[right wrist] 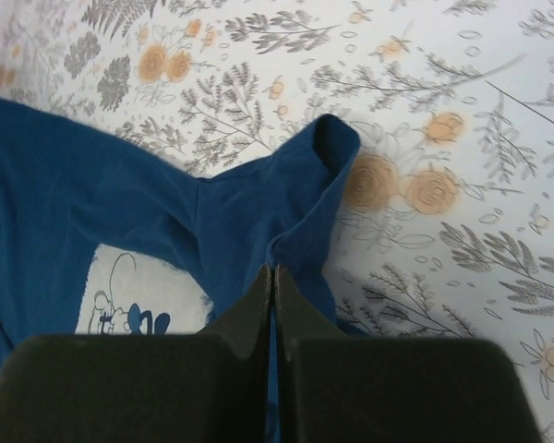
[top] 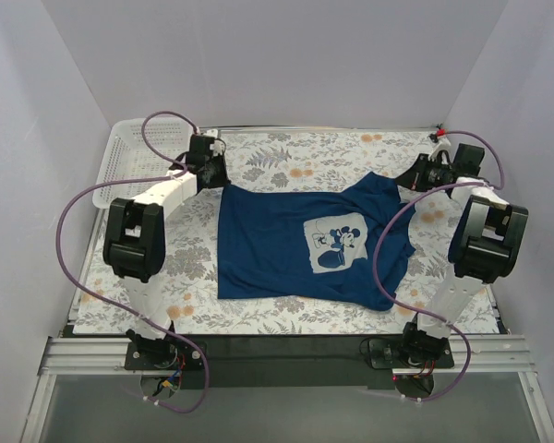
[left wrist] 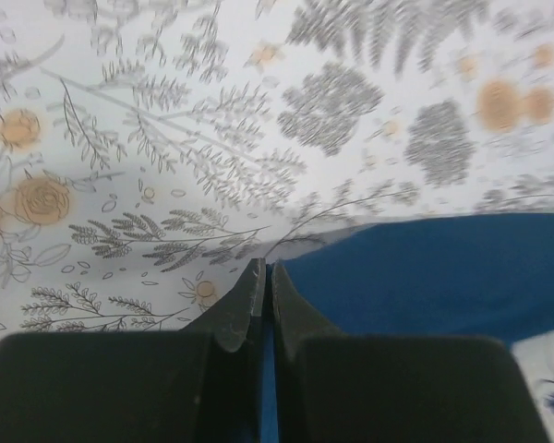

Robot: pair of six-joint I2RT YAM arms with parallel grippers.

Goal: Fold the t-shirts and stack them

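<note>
One dark navy t-shirt (top: 277,240) lies spread on the floral tablecloth, its pale chest graphic (top: 337,242) facing up. My left gripper (top: 218,175) is at the shirt's far left corner. In the left wrist view the gripper (left wrist: 266,268) is shut, with blue cloth (left wrist: 443,277) pinched between the jaws. My right gripper (top: 412,178) is at the shirt's far right part. In the right wrist view it (right wrist: 273,269) is shut on a fold of the shirt (right wrist: 92,194), just below a rumpled sleeve (right wrist: 328,152). The shirt's right side is bunched.
A white lattice basket (top: 134,157) stands at the far left corner, just behind the left arm. The floral tablecloth (top: 295,152) covers the table. White walls close in the left, back and right. Purple cables loop off both arms.
</note>
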